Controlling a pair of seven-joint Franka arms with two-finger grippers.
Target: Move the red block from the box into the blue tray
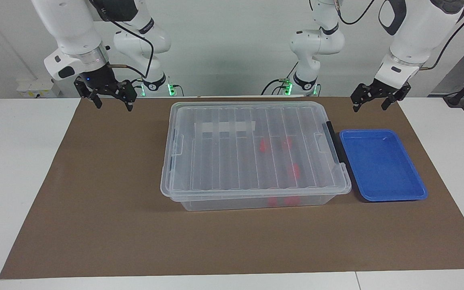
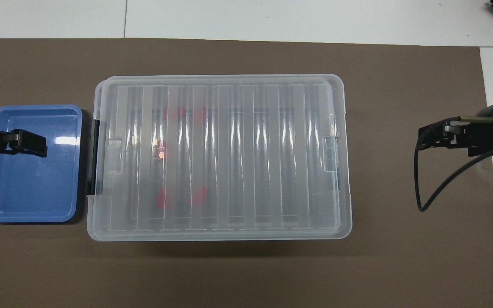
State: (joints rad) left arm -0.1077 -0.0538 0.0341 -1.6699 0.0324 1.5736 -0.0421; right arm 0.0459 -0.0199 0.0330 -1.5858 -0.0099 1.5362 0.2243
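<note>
Both arms were held raised and waiting. The left claw (image 1: 371, 102) was spread wide, empty, over the blue tray (image 1: 411, 177); the right claw (image 1: 112, 100) was spread wide, empty, over the surface (image 1: 95, 201). The red block (image 1: 294, 170) was kept in the lidded box (image 1: 216, 189).

No readable text anywhere here. The box (image 1: 252, 153) has a pale strip under its ribbed lid (image 2: 218, 156), but no lettering can be made out on it. The blue tray (image 1: 411, 193) bears no marking. Small marks on the arms' joints are too small to read.
</note>
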